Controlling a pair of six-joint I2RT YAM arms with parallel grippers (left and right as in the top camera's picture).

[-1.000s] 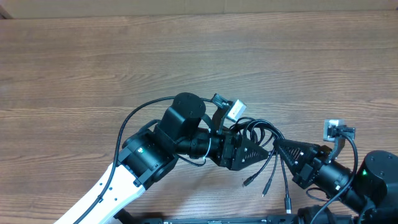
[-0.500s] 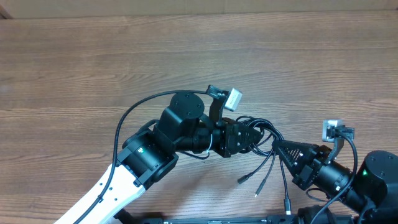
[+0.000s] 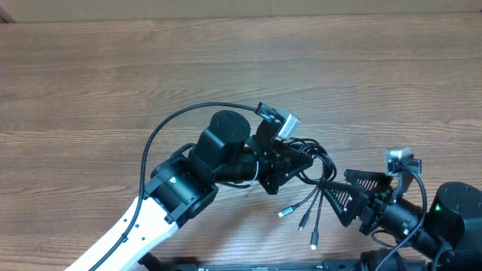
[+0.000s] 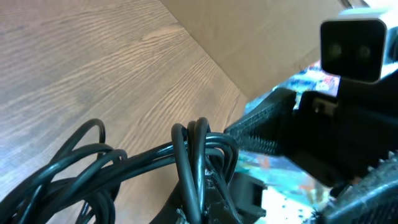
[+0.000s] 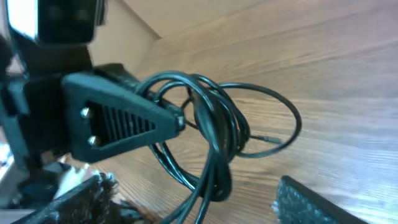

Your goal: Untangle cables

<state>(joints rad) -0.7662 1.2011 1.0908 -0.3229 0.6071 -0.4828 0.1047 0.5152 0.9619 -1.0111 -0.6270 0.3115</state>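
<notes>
Cables [image 3: 315,156]: loops bunched at left gripper [image 3: 300,164], jaws clenched on them. Loose plug ends trail toward near counter [image 3: 226,68] edge. Right gripper [image 3: 336,181] jaws spread wide, gripping nothing.

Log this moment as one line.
left gripper: shut on cables | right gripper: open, gripping nothing | cables: looped bundle, three plug ends free

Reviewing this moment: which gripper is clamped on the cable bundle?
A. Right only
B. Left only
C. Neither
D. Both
B. In the right wrist view the left gripper is pinched shut on the cables, while the overhead view shows the right gripper with its jaws spread wide, clamping nothing.
</notes>
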